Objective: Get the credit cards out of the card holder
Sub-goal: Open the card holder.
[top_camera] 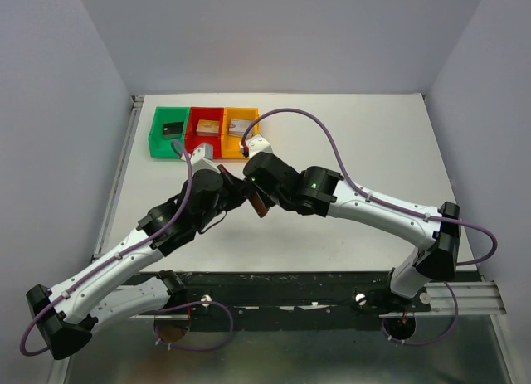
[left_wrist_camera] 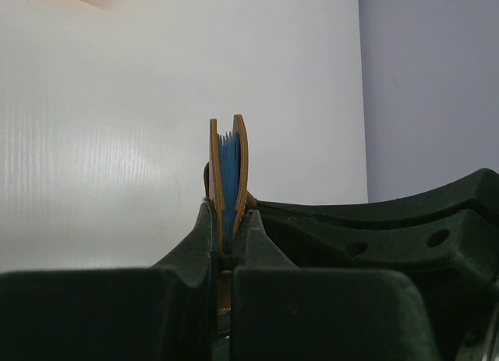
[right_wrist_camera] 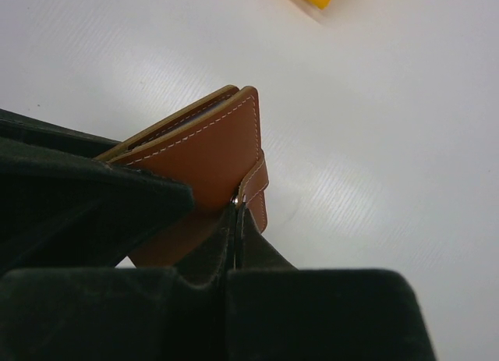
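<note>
The card holder (top_camera: 259, 204) is a brown leather wallet held above the table between both arms. In the left wrist view it (left_wrist_camera: 228, 174) stands edge-on, its two leaves slightly apart with light blue inside. My left gripper (left_wrist_camera: 228, 221) is shut on its lower edge. In the right wrist view the wallet (right_wrist_camera: 210, 154) shows its brown face, and my right gripper (right_wrist_camera: 240, 217) is shut on its snap tab (right_wrist_camera: 258, 185). No credit cards can be told apart; they are hidden or out of view.
Green (top_camera: 158, 142), red (top_camera: 192, 143) and orange (top_camera: 229, 143) trays stand in a row at the back left, each holding a small block. The right arm's dark body (left_wrist_camera: 390, 228) lies close beside the left fingers. Grey walls surround the white table.
</note>
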`<state>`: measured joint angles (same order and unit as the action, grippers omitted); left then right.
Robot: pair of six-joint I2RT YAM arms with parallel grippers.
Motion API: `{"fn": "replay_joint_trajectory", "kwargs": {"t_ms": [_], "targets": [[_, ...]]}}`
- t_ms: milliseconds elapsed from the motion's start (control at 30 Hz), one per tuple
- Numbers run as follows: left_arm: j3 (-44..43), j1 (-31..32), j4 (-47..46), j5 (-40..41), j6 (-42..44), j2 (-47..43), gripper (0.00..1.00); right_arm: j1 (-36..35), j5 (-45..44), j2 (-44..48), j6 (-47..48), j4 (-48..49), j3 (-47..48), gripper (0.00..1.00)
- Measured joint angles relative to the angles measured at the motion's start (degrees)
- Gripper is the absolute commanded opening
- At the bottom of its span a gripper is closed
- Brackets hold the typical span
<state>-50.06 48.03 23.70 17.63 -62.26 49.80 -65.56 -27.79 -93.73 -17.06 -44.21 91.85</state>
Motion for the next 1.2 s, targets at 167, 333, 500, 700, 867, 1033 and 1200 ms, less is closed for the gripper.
{"fn": "replay_joint_trajectory", "kwargs": {"t_ms": [167, 333, 500, 700, 867, 1033, 1200], "targets": [[0.26, 0.0, 0.02, 0.39, -0.37, -0.39, 0.0, 0.15, 0.13, 0.11, -0.02, 0.2, 0.0, 0.0], [0.52, 0.0, 0.07, 1.03, -0.87, -1.11, 0.0, 0.22, 0.33, 0.28, -0.04, 0.83, -0.02, 0.0], [0.9, 0.09, 0.09, 1.31, -1.22, -1.92, 0.0, 0.22, 0.74, 0.52, -0.04, 1.09, -0.02, 0.0], [0.94, 0.17, 1.09, 1.42, -1.33, -3.32, 0.0, 1.7, -0.92, 0.72, 0.61, -0.35, -0.9, 0.0], [0.94, 0.48, 1.33, 1.46, -1.44, -5.09, 0.0, 3.89, -2.45, 0.74, 0.92, -1.95, -2.64, 0.0], [0.94, 0.48, 1.79, 1.46, -1.42, -5.11, 0.0, 3.8, -2.6, 2.12, 1.31, -2.01, -3.91, 0.1], [0.94, 0.46, 1.64, 1.42, 0.33, -4.57, 0.0, 3.8, -2.6, 6.1, 1.31, -1.81, -4.04, 0.25]]}}
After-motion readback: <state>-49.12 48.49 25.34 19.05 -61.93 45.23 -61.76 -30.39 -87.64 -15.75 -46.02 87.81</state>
